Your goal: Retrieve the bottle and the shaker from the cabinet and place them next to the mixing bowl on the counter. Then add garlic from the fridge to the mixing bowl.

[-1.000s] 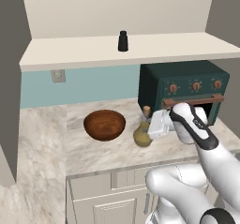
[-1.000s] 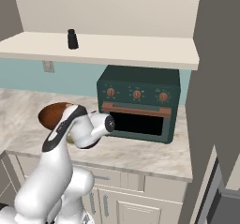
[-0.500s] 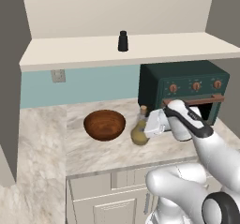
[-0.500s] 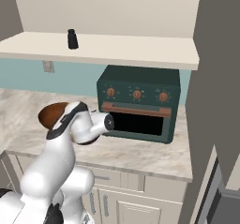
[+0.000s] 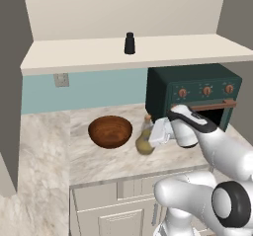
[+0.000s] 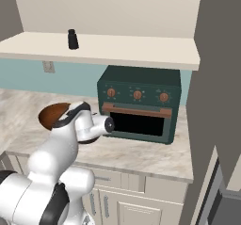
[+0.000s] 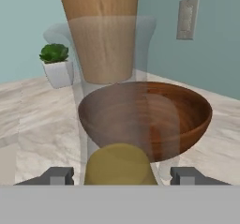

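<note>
My gripper (image 5: pixel 154 137) is shut on the bottle (image 5: pixel 144 140), a clear glass one with a cork stopper and yellow liquid at its base. It is held just right of the brown wooden mixing bowl (image 5: pixel 109 130), just above the marble counter. In the hand view the bottle (image 7: pixel 112 54) sits between my gripper's (image 7: pixel 122 176) two tips, with the bowl (image 7: pixel 154 115) close behind it. The dark shaker (image 5: pixel 129 43) stands on the cabinet shelf above; the right base view has the shaker (image 6: pixel 72 39) at upper left and the bowl (image 6: pixel 52 115) partly behind my arm. The garlic is out of view.
A dark green toaster oven (image 5: pixel 197 94) stands on the counter right of my hand, also the oven (image 6: pixel 139 101) from the other side. A small potted plant (image 7: pixel 55 63) sits far back on the counter. A wall outlet (image 5: pixel 61 79) is on the blue backsplash.
My hand has carried the bottle a little to the left, closer to the bowl. The shaker and bowl have stayed put.
</note>
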